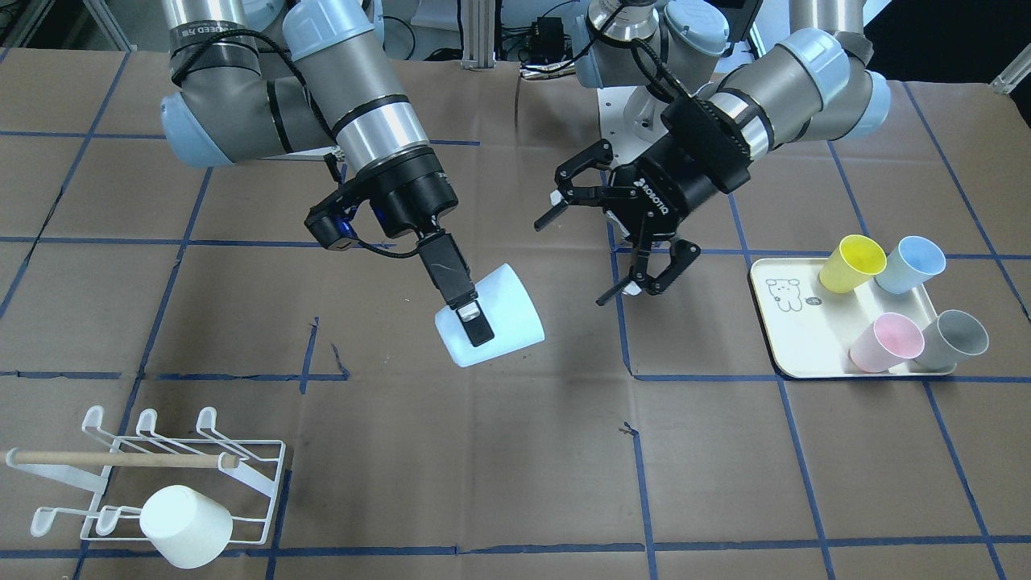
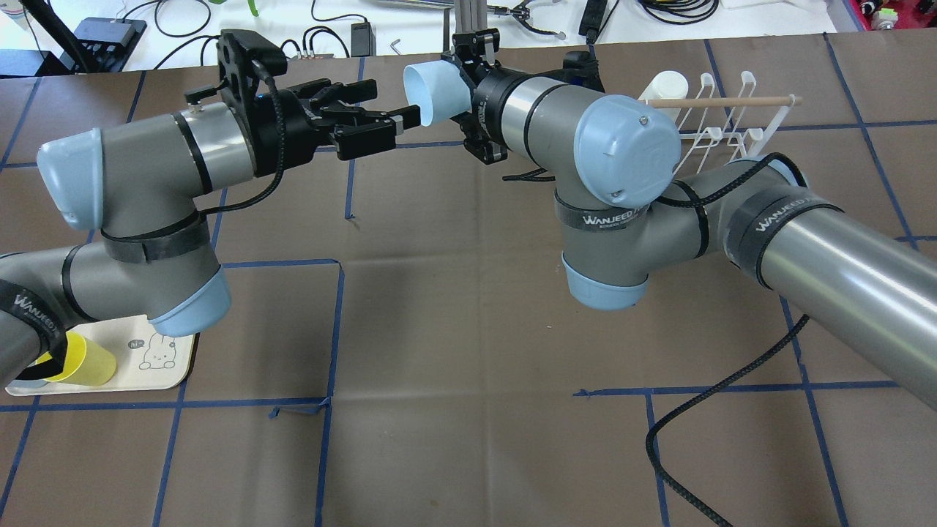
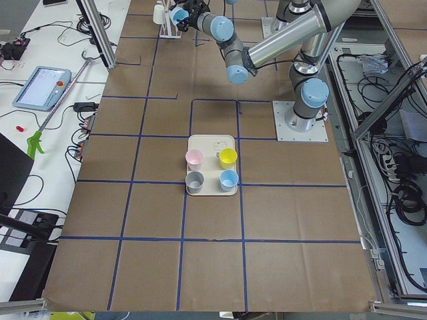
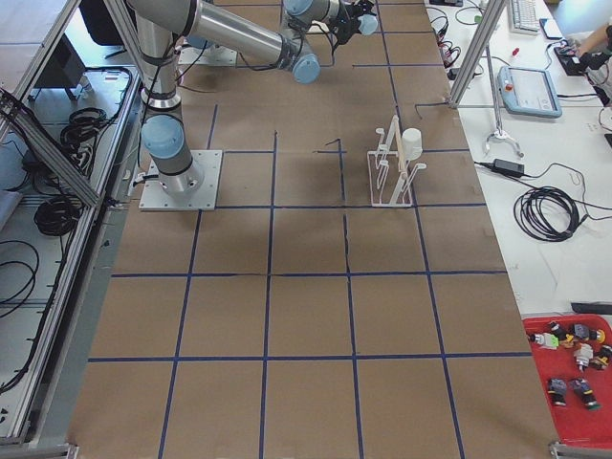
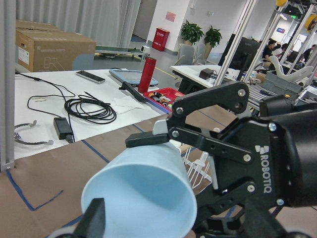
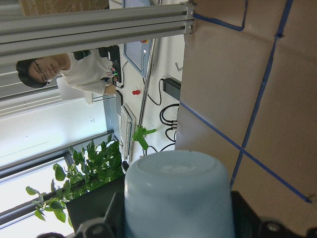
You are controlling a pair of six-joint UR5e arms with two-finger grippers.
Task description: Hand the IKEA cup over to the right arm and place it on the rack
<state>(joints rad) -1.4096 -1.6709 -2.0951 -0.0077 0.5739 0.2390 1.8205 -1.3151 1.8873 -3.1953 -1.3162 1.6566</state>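
From where I stand the hand-over looks done. The right hand (image 1: 482, 324) is clamped on the pale blue IKEA cup (image 1: 507, 310), 1 broad flat finger pressed against its outer wall, and it holds the cup tilted in the air above the middle of the surface (image 1: 483, 451). The left hand (image 1: 573, 262) hangs nearby but apart from it, its slim linkage fingers spread wide and holding nothing. I'd say what's left is the carry across to the rack (image 1: 201, 459) and lowering the cup mouth-down over a free prong, which will need the wrist turned. The rack is thin white wire with hooked prongs and a pale wooden dowel, and 1 white cup (image 1: 187, 526) already sits on it. The cup looks like smooth matte plastic, tapered, so a firm grip seems wise. The surface is brown paper gridded in blue tape.
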